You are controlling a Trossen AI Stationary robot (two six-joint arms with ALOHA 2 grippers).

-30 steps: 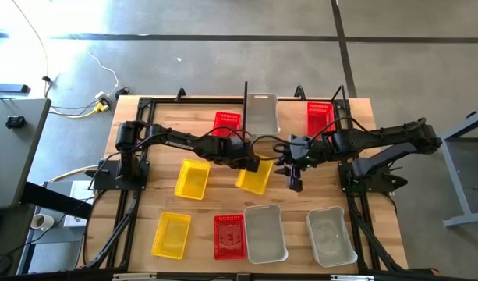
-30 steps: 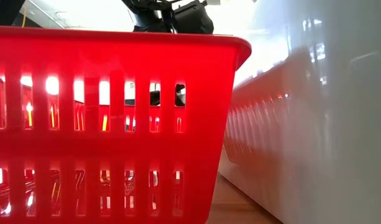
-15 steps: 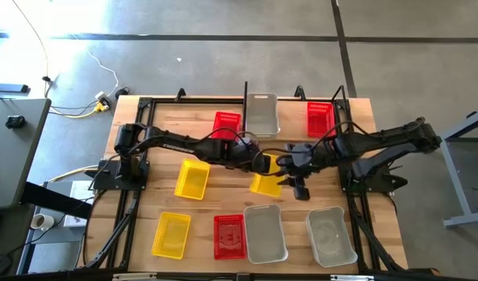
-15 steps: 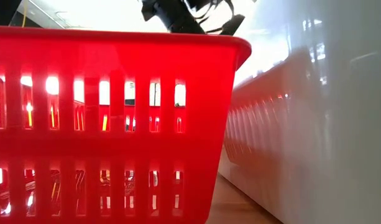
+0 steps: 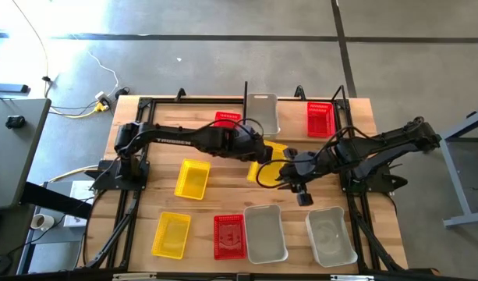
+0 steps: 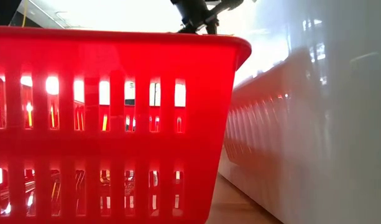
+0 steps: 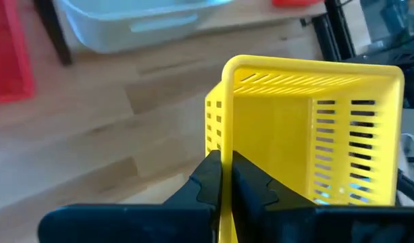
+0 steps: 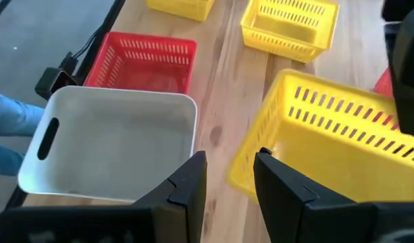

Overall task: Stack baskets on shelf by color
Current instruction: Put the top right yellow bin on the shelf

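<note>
The left gripper (image 7: 221, 177), clamped on the rim of 1 yellow basket (image 5: 268, 160), has carried it up from mid-table toward the shelf (image 5: 246, 97), right gripper (image 5: 295, 181) open beside it.

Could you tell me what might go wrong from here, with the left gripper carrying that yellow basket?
The left gripper pinches only one thin wall of the yellow basket, which hangs tilted and could slip or swing. The open right gripper hovers right beside it, so the two could collide.
</note>
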